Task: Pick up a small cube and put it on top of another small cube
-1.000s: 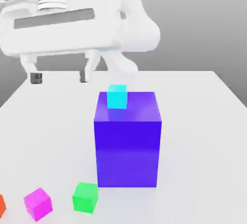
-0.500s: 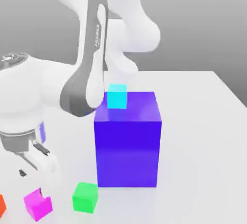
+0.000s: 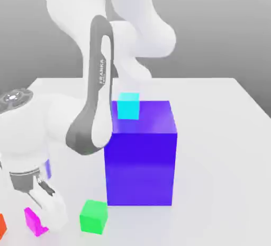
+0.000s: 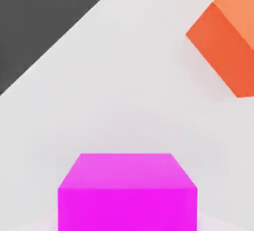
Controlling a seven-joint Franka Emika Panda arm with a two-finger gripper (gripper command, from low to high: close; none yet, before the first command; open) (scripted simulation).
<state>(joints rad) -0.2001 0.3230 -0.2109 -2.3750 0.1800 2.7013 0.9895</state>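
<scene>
The pink cube [image 3: 35,221] sits on the white worktop [image 3: 222,134] at the near corner on the exterior view's left, and the hand [image 3: 39,212] is down over it, hiding most of it. The fingers are open, and with the cube below the hand they are not yet clamped on it — it rests on the worktop, not yet lifted.

It reads as a small, rigid block with flat, plain faces and sharp edges: light, stiff, nothing to crush. The smooth faces could be slippery, so the grip wants to sit square on two opposite side faces, near the middle of their height, leaving the underside free for setting down. A skewed pinch across a corner would likely twist it out.

An orange cube [image 4: 230,41] lies near it, and a green cube [image 3: 93,216] stands just beside the hand, against the foot of the big blue block [image 3: 141,157]. A cyan cube [image 3: 128,105] rests on top of that block — any lift should clear these neighbours.
</scene>
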